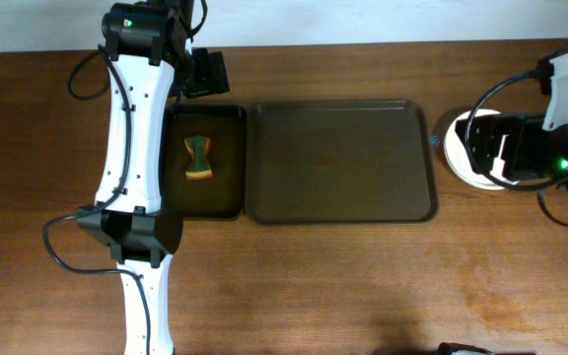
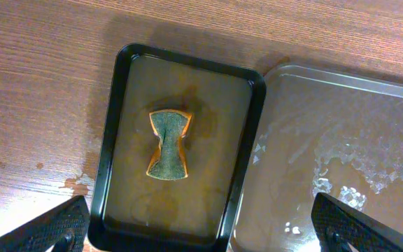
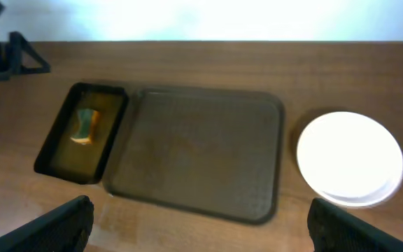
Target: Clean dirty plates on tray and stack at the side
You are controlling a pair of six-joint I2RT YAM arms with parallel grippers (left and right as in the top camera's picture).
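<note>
We see the white plates point(image 3: 350, 159) stacked on the table point(image 1: 363, 286) at the right of the right wrist frame. They sit just beside the large tray point(image 3: 194, 157) and off it. The large tray fills the centre of the frame, and the left wrist view shows pale wet marks across its surface. Touching its left edge is the small black tray point(image 2: 114, 140), which holds brownish liquid. The sponge point(image 2: 168, 145), orange with green faces and pinched at the waist, lies near the middle of it. The left gripper point(image 2: 201, 220) hangs above this small tray with its fingers spread wide and holds nothing. The right gripper point(image 3: 201, 220) is likewise spread wide and bare.
</note>
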